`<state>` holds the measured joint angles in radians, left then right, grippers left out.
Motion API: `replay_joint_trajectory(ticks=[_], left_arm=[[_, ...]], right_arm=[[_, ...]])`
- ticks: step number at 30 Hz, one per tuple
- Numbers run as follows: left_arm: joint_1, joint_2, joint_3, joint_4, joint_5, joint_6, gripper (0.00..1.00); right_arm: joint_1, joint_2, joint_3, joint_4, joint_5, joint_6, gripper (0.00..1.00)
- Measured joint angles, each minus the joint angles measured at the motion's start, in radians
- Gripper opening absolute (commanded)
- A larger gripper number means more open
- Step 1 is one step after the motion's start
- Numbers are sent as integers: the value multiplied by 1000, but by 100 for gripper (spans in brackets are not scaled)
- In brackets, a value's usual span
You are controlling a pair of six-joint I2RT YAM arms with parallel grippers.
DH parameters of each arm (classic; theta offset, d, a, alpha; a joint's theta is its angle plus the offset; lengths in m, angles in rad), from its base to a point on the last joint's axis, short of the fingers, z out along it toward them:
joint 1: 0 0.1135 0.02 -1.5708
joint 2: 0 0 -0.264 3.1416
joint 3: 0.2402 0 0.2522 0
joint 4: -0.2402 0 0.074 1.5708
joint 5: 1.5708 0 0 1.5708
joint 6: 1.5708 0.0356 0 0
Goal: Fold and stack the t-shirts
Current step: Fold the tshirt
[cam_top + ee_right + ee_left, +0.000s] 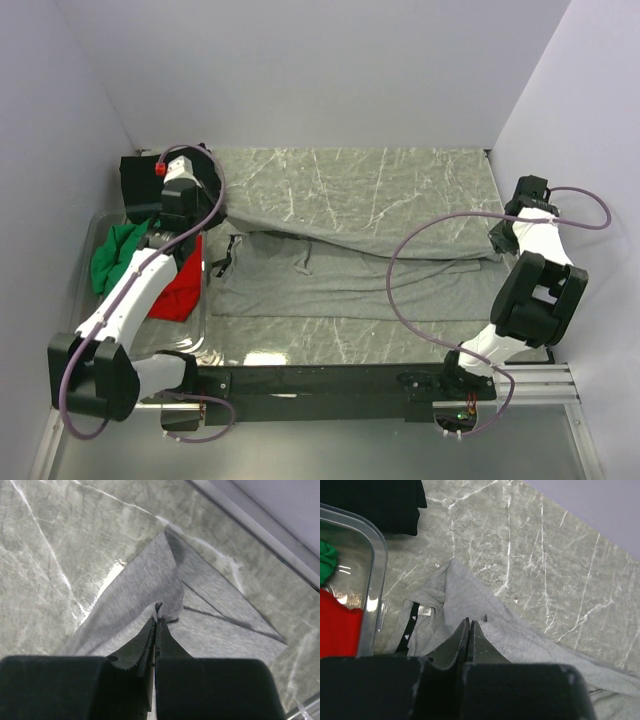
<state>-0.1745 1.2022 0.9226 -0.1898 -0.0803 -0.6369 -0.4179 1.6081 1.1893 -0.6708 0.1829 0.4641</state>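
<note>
The large heather-grey t-shirt [340, 280] lies spread across the marble table, its far edge raised in a ridge between my two grippers. My left gripper [205, 225] is shut on the grey fabric [530, 640] beside the dark inner collar [410, 625], fingertips closed together [469, 621]. My right gripper [497, 238] is shut on a pinched fold at the shirt's right end [145, 590], jaws tight [157, 611]. A black shirt [140, 180] lies at the back left. Green [115, 255] and red [180, 285] shirts sit in the bin.
A clear plastic bin [375, 570] stands at the table's left, under my left arm. Grey walls close in the back and both sides. A dark rail [330, 382] with the arm bases runs along the near edge. Purple cables loop off both arms.
</note>
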Motion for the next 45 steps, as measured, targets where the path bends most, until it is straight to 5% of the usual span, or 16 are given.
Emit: replay_joint_trajectory(ticks=[26, 28, 33, 36, 41, 45], left_arm=[[0, -214, -132, -154, -49, -85, 0], [0, -215, -144, -181, -47, -100, 10], [0, -234, -174, -231, -10, -142, 34], [-2, -272, -190, -248, 25, -153, 43], [-3, -294, -192, -228, 77, -141, 49], [-4, -185, -166, -196, 116, -112, 51]], right_arm=[[-26, -137, -168, -26, 72, 69, 0], [-26, -137, -169, -42, 87, 79, 0], [-28, -137, -190, -67, 101, 116, 22], [-28, -149, -203, -94, 109, 144, 46], [23, -275, -207, -114, 144, 149, 49], [175, -337, -164, -102, 157, 143, 49]])
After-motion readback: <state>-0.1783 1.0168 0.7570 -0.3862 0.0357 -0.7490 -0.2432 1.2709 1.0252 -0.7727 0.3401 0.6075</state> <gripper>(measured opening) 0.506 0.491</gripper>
